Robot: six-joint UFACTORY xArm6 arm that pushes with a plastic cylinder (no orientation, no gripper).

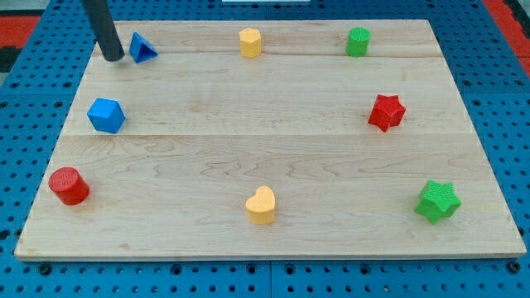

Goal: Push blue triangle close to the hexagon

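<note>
The blue triangle [142,48] lies near the board's top left corner. The yellow hexagon [250,41] stands at the top middle, well to the triangle's right. My tip [113,58] rests on the board just left of the blue triangle, a small gap away or barely touching; I cannot tell which. The dark rod rises from it toward the view's top left.
A blue cube-like block [106,114] sits at the left, a red cylinder [69,185] at the bottom left. A yellow heart [261,205] is at the bottom middle, a green star [437,201] at the bottom right, a red star [387,112] at the right, a green cylinder [358,41] at the top right.
</note>
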